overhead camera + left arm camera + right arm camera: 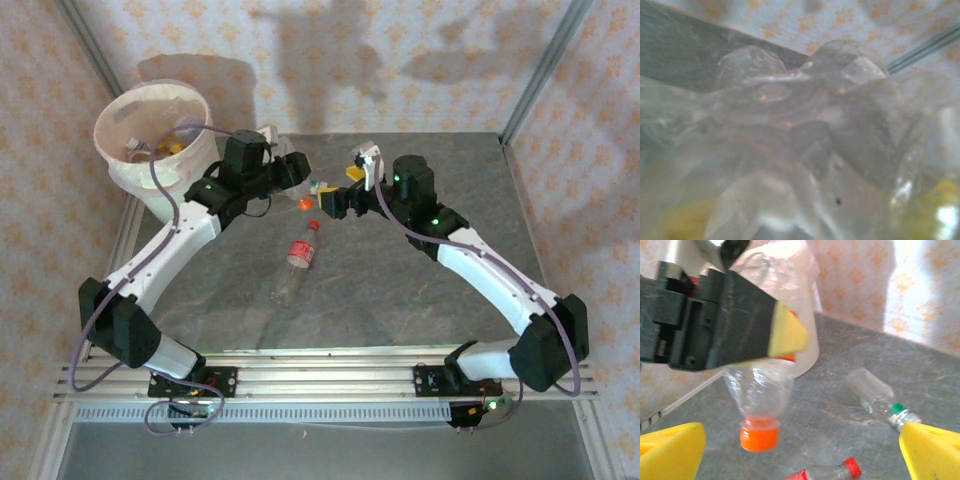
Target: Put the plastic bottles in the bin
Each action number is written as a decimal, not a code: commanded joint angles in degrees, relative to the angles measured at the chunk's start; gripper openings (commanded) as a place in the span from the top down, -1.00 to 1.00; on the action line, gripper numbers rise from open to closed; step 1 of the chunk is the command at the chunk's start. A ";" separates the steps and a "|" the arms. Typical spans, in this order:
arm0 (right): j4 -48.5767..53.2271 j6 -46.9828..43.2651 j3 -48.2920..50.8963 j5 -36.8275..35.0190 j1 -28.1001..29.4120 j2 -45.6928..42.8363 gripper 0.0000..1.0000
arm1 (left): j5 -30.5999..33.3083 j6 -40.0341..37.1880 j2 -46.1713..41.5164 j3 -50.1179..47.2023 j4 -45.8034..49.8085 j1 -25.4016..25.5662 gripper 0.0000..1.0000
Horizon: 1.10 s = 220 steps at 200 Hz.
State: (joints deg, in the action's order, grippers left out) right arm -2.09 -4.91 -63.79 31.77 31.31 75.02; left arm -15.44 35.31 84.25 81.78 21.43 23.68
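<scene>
**Bottle transfer, mid-task.** The left gripper is closed on the clear body of an orange-cap bottle, which hangs cap-down below the jaws. The right gripper is spread wide, and nothing is held between its fingers.

- **Positions:** A green-cap bottle lies on its side ahead of the right gripper, toward its right finger. A red-cap bottle lies just beneath that gripper. The bin stands close beside the left gripper, on its outer side.
- **Handling:** The bottles are judged to be empty, light and thin-walled, so they are easily dented and apt to slip from smooth pads. Hold is best taken across the mid-body with modest squeeze, or at the stiffer neck below the cap.
- **Count:** Three bottles are counted outside the bin, one held and two on the table. One bin is counted. Objects are seen inside it, but their number cannot be told.
</scene>
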 commanded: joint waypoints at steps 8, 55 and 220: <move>-5.06 1.00 2.56 -10.54 0.01 -2.80 -0.98 | 11.71 -6.70 -4.46 7.36 8.86 -1.82 -0.11; -2.14 3.91 3.33 -24.70 -0.01 -1.48 -0.98 | 29.65 -17.27 -6.71 16.96 16.24 -4.26 -0.12; 4.24 3.69 3.06 -30.45 -0.50 -2.12 -0.98 | 34.96 -49.80 3.11 22.71 7.19 -29.93 -0.18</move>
State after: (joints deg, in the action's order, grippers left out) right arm 1.74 -0.89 -60.71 2.33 31.18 74.11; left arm 23.46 -7.86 86.02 102.30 29.34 -4.75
